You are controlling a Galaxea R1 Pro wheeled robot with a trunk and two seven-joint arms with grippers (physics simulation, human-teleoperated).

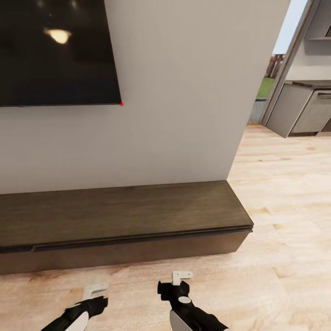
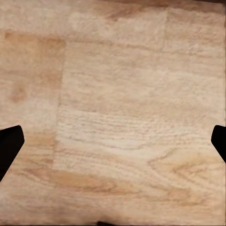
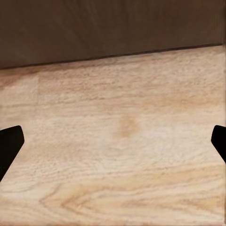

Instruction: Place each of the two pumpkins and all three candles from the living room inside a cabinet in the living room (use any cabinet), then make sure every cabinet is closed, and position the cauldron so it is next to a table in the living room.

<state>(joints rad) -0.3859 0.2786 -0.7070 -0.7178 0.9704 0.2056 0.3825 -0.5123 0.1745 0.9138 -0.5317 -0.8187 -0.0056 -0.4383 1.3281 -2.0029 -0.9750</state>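
The cabinet (image 1: 124,216) is a long low dark-brown unit against the pale wall, and its flat top is bare. Its front (image 1: 138,250) looks closed along the stretch I can see. My left gripper (image 1: 94,292) and right gripper (image 1: 181,278) hover low over the wood floor just in front of it. Both are open with nothing between their fingers. In the left wrist view the gripper (image 2: 113,141) looks down on bare floorboards. In the right wrist view the gripper (image 3: 113,141) faces the floor and the cabinet's base (image 3: 113,28). The pumpkins, candles and cauldron are out of view.
A black TV screen (image 1: 55,50) hangs on the wall above the cabinet. To the right of the cabinet's end the wood floor (image 1: 285,207) runs back to an opening with grey kitchen cupboards (image 1: 303,110).
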